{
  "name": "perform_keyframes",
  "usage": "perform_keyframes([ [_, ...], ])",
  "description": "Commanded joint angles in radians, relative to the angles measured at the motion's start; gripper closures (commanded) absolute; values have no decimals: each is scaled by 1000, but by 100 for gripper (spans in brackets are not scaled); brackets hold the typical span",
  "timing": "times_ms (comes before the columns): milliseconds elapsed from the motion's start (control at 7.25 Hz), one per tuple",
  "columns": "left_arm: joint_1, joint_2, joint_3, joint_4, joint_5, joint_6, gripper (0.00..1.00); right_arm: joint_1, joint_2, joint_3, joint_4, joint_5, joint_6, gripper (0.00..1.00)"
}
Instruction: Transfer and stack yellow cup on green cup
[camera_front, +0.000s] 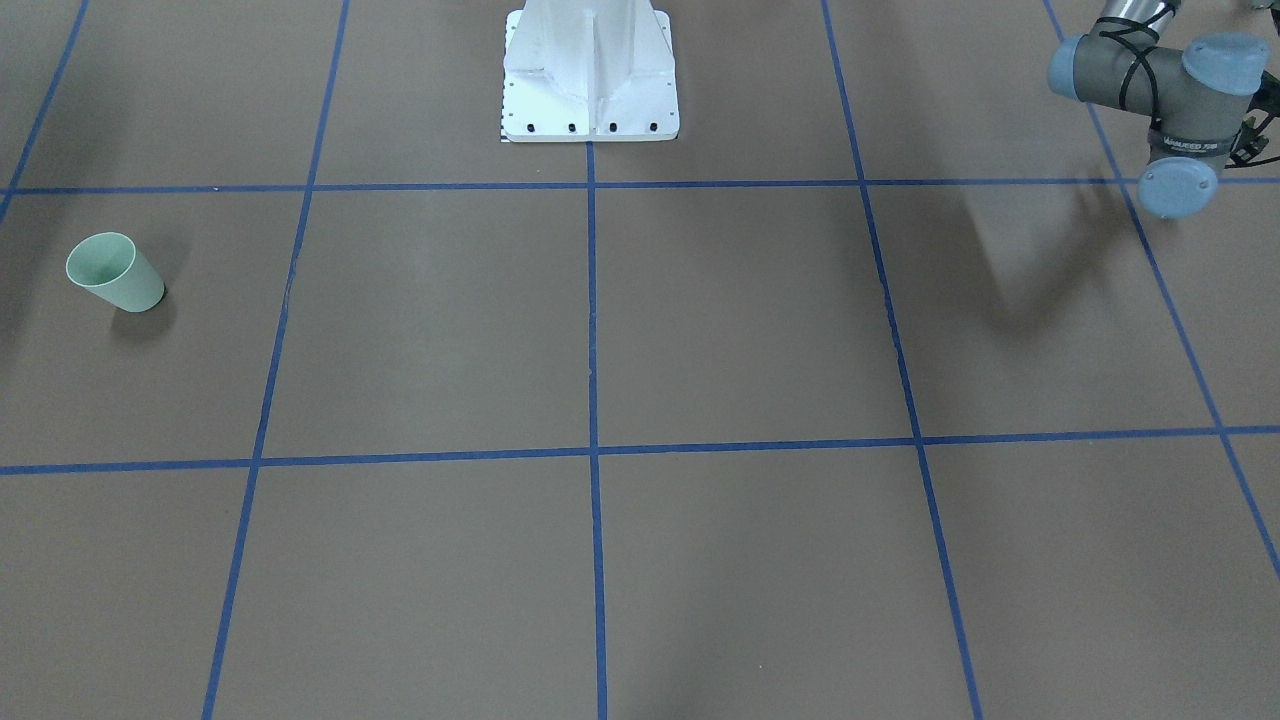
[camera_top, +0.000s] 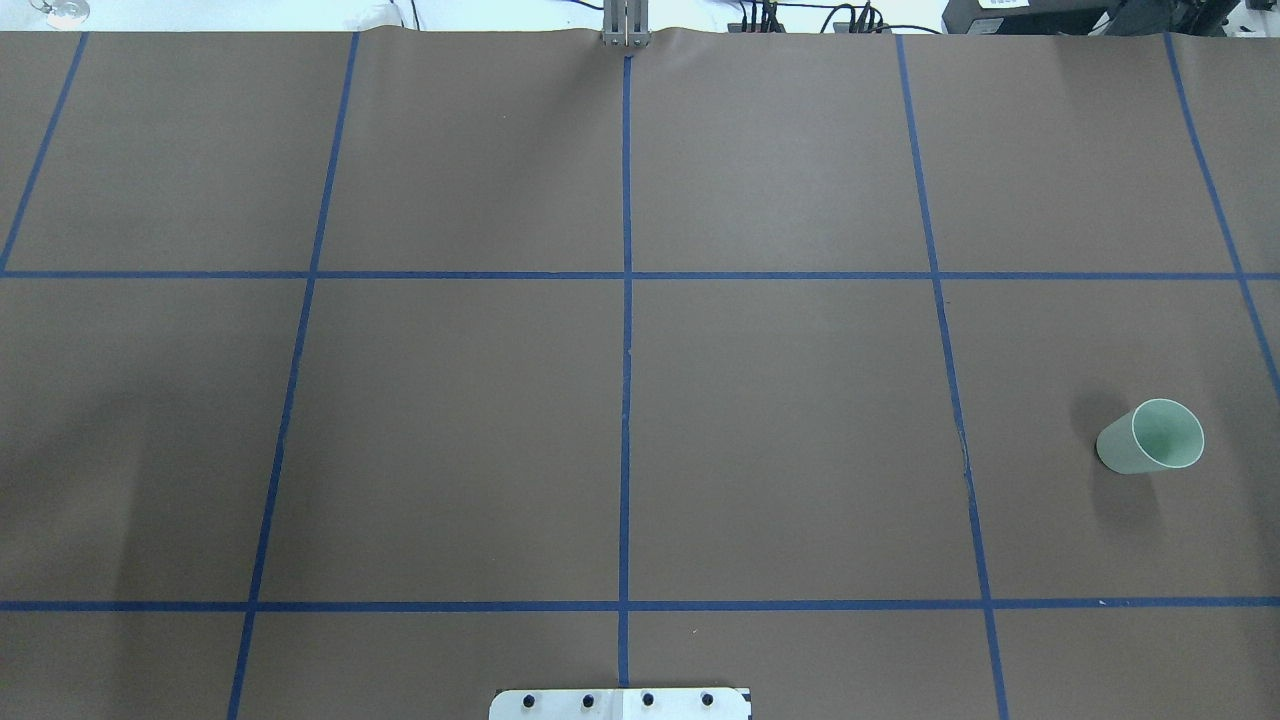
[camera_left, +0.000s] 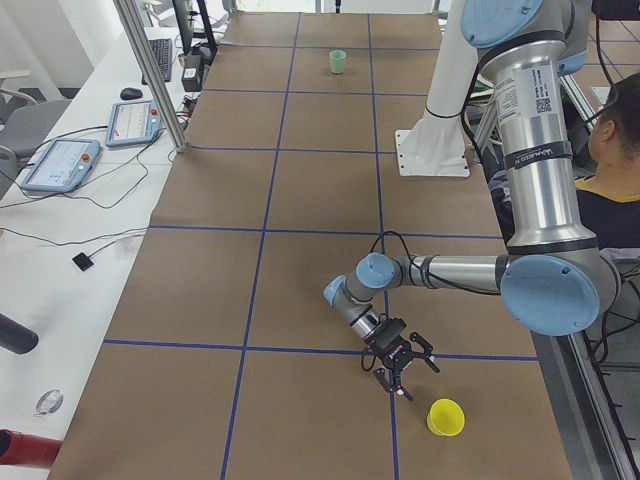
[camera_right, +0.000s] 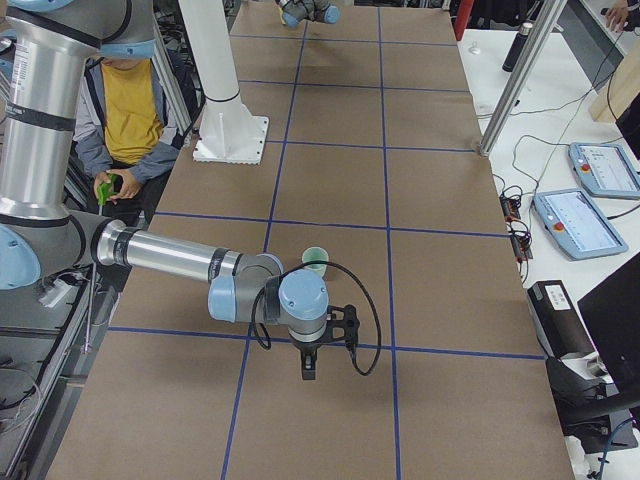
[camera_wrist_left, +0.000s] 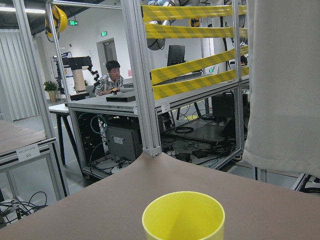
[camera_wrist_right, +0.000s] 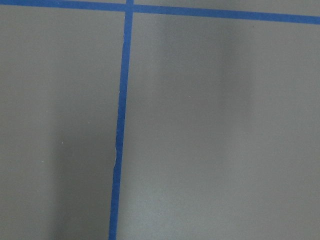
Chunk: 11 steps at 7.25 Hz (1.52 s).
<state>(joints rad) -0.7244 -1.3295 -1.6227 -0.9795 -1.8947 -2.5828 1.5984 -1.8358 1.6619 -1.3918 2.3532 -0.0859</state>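
The yellow cup (camera_left: 445, 416) stands upright near the table's end on my left side, and its open rim fills the lower middle of the left wrist view (camera_wrist_left: 183, 217). My left gripper (camera_left: 398, 383) hangs just short of it, apart from it; it is open. The green cup (camera_top: 1150, 438) stands upright far off on my right side, also in the front-facing view (camera_front: 115, 272). My right gripper (camera_right: 308, 372) hovers low over bare table in front of the green cup (camera_right: 316, 260); it is open.
The white robot base (camera_front: 590, 80) stands at the table's middle near edge. Blue tape lines (camera_top: 626, 300) grid the brown table. A side desk with tablets (camera_left: 60, 160) and aluminium posts (camera_left: 150, 70) runs along the far edge. An operator (camera_right: 130, 110) sits behind the robot.
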Motion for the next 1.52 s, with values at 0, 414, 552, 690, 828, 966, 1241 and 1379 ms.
perform_keyframes([
  [0, 5, 3, 58, -89, -1, -14, 0, 0, -2, -1, 5, 1, 0, 0],
  [414, 6, 9, 151, -157, -13, -20, 0, 0, -2, 1, 5, 1, -1, 0],
  [552, 16, 9, 158, -157, -39, -33, 0, 0, -2, 1, 5, 1, -3, 0],
  [690, 32, 9, 158, -156, -75, -36, 0, 0, -2, 1, 5, 1, -3, 0],
  [828, 55, 9, 158, -156, -111, -49, 0, 0, -2, 1, 5, 0, -5, 0],
  [966, 89, 9, 158, -154, -157, -56, 0, 0, -2, 2, 5, 0, -6, 0],
  [1241, 99, 12, 194, -154, -169, -53, 0, 0, -2, 2, 5, 0, -6, 0],
  [1379, 99, 22, 201, -156, -169, -51, 0, 0, -2, 2, 5, 0, -5, 0],
])
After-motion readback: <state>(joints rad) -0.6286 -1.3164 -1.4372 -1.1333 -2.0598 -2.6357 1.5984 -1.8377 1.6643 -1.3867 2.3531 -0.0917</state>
